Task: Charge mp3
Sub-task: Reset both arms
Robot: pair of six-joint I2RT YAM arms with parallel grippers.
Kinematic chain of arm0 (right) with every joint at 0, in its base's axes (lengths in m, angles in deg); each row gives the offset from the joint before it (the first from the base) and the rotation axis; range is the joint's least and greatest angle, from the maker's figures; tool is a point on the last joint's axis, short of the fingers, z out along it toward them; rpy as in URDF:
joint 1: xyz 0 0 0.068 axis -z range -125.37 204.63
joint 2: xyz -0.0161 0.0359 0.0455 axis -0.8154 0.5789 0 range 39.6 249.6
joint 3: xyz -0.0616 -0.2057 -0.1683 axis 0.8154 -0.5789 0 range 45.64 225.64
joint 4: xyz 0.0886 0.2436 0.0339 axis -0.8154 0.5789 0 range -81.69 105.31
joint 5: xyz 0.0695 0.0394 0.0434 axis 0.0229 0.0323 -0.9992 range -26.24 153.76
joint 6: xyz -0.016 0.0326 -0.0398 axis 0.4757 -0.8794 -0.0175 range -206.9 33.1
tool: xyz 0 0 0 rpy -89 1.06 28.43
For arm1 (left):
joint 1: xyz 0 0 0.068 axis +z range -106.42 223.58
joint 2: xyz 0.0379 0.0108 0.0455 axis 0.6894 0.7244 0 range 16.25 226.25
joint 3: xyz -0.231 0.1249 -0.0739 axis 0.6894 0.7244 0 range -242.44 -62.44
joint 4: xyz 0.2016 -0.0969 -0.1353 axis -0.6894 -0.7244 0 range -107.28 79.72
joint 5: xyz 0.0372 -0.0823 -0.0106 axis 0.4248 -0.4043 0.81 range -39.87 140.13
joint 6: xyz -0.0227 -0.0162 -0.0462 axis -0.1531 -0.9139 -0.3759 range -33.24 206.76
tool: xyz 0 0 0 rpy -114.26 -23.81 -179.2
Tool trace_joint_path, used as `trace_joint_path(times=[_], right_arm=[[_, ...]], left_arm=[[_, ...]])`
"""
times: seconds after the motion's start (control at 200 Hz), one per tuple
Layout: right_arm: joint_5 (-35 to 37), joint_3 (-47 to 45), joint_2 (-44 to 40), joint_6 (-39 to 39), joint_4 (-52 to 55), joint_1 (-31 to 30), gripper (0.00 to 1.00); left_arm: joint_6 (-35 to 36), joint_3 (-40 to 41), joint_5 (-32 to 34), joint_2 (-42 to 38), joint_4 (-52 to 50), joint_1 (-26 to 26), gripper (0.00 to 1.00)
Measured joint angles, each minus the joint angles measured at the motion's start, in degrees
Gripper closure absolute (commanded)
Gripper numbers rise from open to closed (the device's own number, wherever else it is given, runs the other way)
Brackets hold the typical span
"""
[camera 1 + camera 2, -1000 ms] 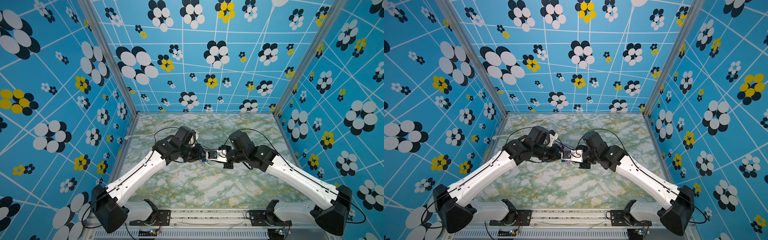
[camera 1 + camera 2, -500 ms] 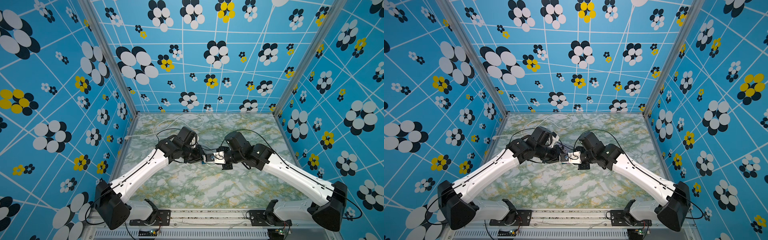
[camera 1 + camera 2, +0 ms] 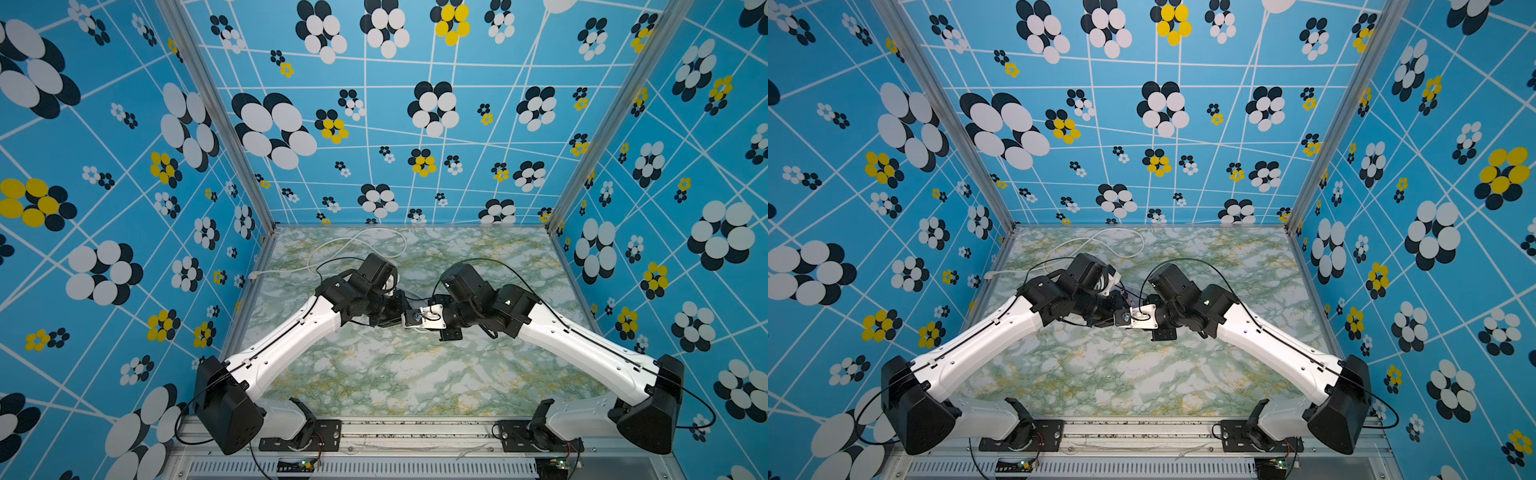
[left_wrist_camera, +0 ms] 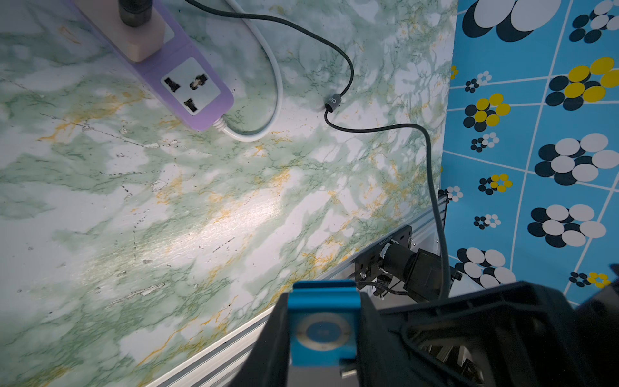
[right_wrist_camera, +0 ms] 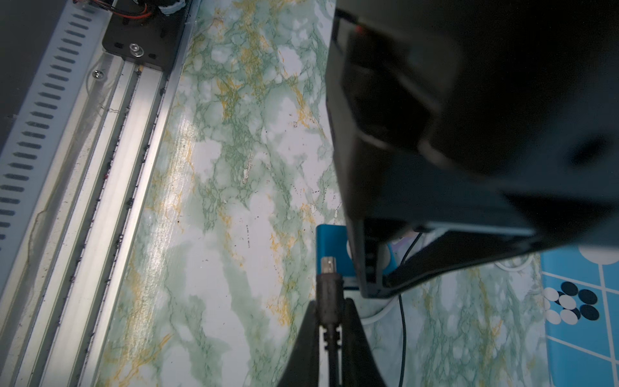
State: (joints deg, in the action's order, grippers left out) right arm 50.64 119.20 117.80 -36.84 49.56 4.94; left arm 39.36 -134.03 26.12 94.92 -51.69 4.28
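Observation:
The mp3 is a small teal-blue player with a pale control ring. My left gripper is shut on it, a black finger on each side. My right gripper is shut on the black cable's plug. The plug's metal tip points at the mp3 and lies right at its edge. I cannot tell whether the tip is inside the port. In both top views the two grippers meet above the middle of the table, left gripper against right gripper.
A lilac power strip lies on the marble table with a pinkish cube charger plugged into it. The black cable and a white cord loop beside it. The white cord runs toward the back left. Patterned walls enclose three sides.
Both wrists have come down slightly. Both grips are unchanged.

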Motion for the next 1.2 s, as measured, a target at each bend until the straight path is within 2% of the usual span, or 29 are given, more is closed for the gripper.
trace_joint_path(times=[1.199], right_arm=[[-0.44,-0.83,-3.91,-1.2,0.44,0.39,1.0]], left_arm=[[0.44,1.11,-2.6,-2.49,1.14,0.0,0.87]])
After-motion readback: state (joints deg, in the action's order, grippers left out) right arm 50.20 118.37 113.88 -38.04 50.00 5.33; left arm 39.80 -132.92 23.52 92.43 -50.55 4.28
